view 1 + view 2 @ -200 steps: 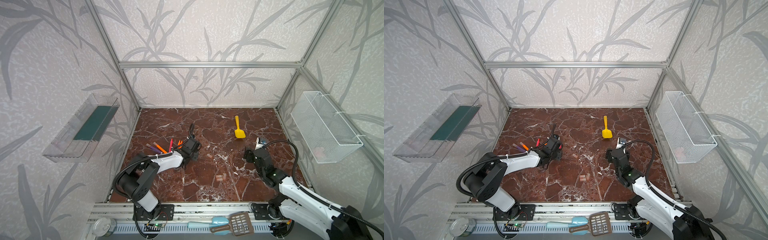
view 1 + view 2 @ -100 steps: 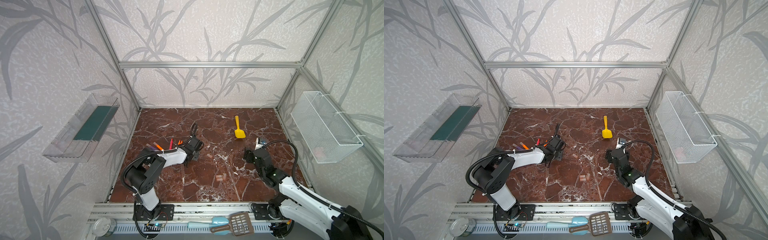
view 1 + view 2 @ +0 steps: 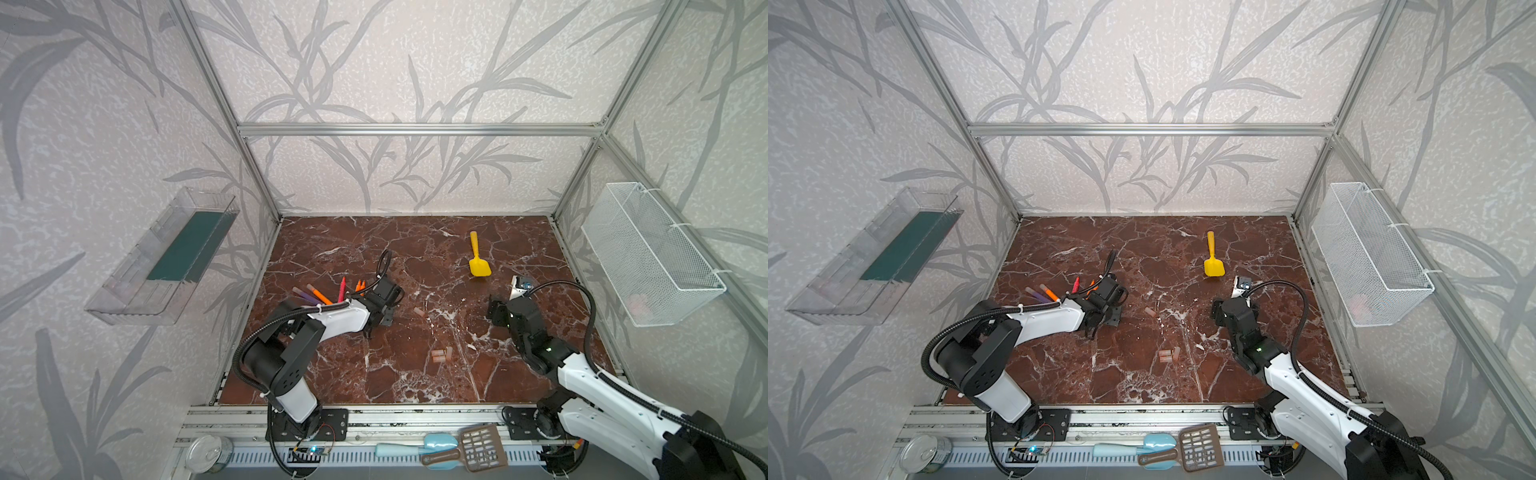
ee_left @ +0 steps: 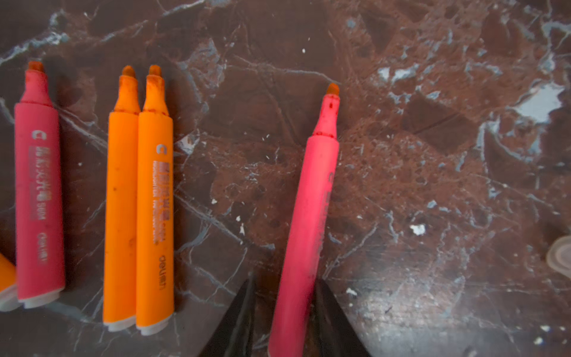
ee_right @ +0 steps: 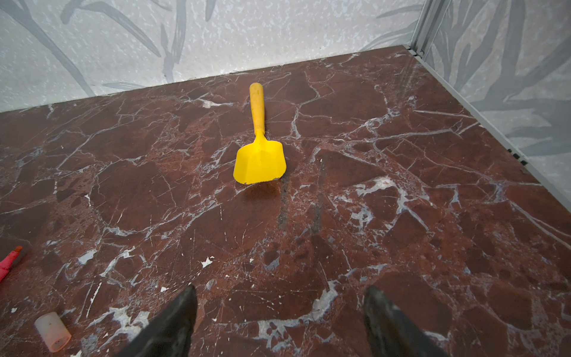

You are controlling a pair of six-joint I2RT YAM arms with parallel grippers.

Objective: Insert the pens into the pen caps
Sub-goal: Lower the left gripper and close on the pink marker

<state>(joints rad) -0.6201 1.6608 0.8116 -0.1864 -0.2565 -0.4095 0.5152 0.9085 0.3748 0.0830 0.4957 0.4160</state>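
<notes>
Grasp step: my left jaws straddle the pink pen (image 4: 312,197) lying on the table (image 4: 432,154), a slight gap on 1 side; right jaws wide, empty. Next, I judge: clamp, lift, seek a cap (image 3: 419,311).

A yellow toy shovel (image 3: 476,255) lies flat on the red-brown marble worktop (image 3: 415,374), back right, blade toward the front. A white wire basket (image 3: 648,257) hangs at the right side, a clear plastic bin (image 3: 162,257) at the left. By the front rail (image 3: 395,417) lie a tin can (image 3: 208,446), a pale blue scoop (image 3: 415,445) and a brown slotted scoop (image 3: 482,446).
</notes>
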